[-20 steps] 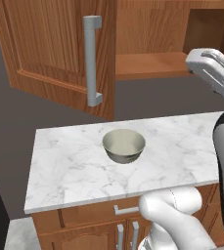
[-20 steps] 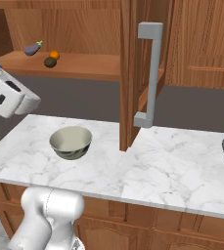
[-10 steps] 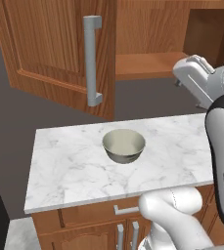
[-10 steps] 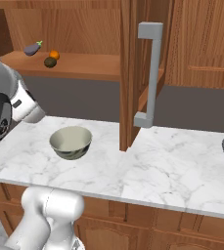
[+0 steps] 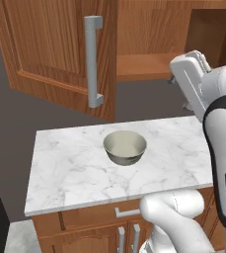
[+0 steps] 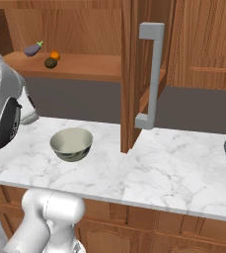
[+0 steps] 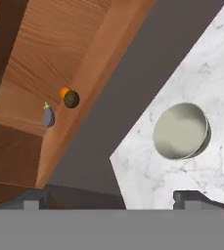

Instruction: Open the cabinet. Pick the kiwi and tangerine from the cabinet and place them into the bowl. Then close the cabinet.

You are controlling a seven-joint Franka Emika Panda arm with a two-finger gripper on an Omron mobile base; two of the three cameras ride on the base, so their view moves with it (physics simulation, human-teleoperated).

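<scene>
A: Kitchen corner. A white marble counter (image 5: 75,168) is running under a reddish-brown wall cabinet (image 6: 85,29), and both cabinet doors are standing open. You're looking at the left door (image 5: 50,54) swung out toward you in the left base view, its long grey handle (image 5: 92,62) hanging vertical.

B: And the fruit?

A: All sitting on the cabinet's bottom board, toward the left end as the right base view shows it. The kiwi (image 6: 50,63) is lying just in front of the tangerine (image 6: 55,56), the two touching or nearly so; I cannot tell which. A small purple eggplant (image 6: 32,49) is resting just to their left.

B: Bowl?

A: The bowl (image 5: 125,147) is standing upright on the counter, nothing in it, below the shelf and well apart from the fruit.

B: What is your gripper doing?

A: The gripper (image 7: 113,197) is hanging in the air above the counter, its two fingers (image 7: 33,200) spread wide and gripping nothing. In the hand view it is looking down across the shelf edge, fruit on one side, bowl on the other.
</scene>
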